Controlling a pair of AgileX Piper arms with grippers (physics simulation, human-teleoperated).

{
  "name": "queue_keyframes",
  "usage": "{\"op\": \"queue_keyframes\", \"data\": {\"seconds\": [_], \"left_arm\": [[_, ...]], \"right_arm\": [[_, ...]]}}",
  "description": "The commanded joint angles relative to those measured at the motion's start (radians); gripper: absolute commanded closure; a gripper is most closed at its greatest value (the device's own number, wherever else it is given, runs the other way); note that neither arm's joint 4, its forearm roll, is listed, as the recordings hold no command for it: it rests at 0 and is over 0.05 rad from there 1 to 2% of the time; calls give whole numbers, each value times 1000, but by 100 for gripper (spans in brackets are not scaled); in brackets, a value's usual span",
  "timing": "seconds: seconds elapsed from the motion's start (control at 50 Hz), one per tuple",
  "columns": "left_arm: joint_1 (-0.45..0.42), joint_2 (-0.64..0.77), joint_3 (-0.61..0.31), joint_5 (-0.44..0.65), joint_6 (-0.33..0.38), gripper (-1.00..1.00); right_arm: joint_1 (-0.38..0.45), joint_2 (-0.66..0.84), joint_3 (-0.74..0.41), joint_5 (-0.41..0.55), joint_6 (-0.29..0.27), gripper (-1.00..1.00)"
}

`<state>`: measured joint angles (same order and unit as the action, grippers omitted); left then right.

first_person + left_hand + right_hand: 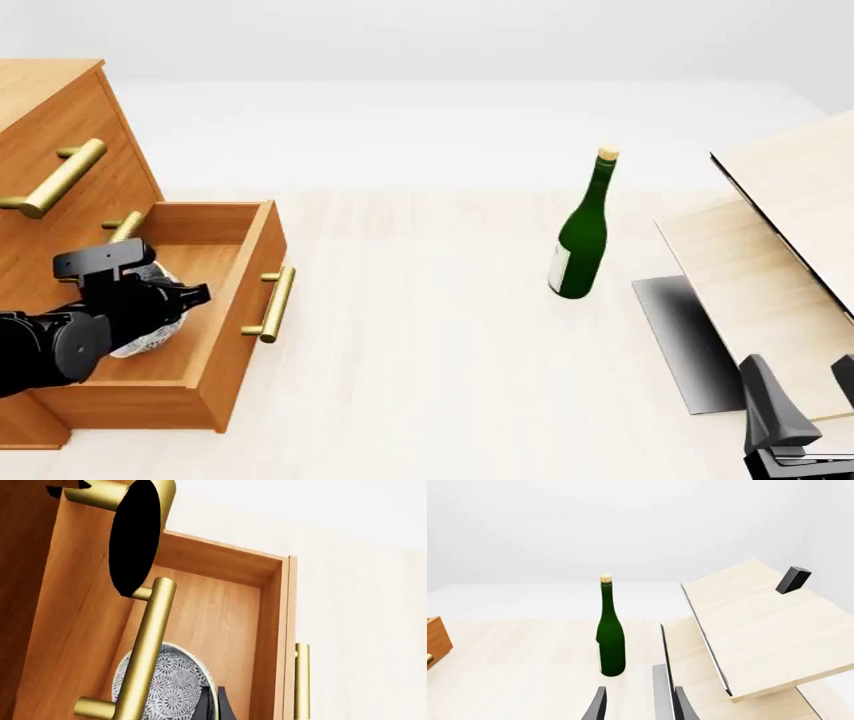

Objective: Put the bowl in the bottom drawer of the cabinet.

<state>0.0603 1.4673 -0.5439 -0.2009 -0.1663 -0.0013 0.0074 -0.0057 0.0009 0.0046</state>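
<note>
Left end effector (150, 305) inside open bottom drawer (227, 330), pinching bowl (144, 325). Right end effector (639, 705) spread, bottle (610, 635) ahead on counter (441, 380).

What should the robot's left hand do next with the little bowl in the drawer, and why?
Probably open the left gripper and let go. The bowl already sits inside the open bottom drawer of the cabinet, with the gripper down around it. I cannot tell whether the bowl rests on the drawer floor, so ease it a little lower first. The right gripper hangs far off, empty.
</note>
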Motion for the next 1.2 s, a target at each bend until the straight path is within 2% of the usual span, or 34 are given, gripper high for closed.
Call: {"op": "queue_keyframes", "data": {"seconds": [0.02,0.2,0.22,0.46,0.78,0.94,1.2], "left_arm": [[13,16,1,-24,-4,100],[20,13,-7,-21,-15,100],[19,16,-5,-25,-16,-100],[41,-18,15,-35,-39,-100],[82,-62,21,-42,-33,-100],[10,-111,8,-29,-92,-100],[-33,-193,-9,-30,-183,-100]], "right_arm": [[0,0,0,0,0,-100],[0,0,0,0,0,-100],[0,0,0,0,0,-100],[0,0,0,0,0,-100],[0,0,0,0,0,-100],[0,0,0,0,0,-100],[0,0,0,0,0,-100]]}}
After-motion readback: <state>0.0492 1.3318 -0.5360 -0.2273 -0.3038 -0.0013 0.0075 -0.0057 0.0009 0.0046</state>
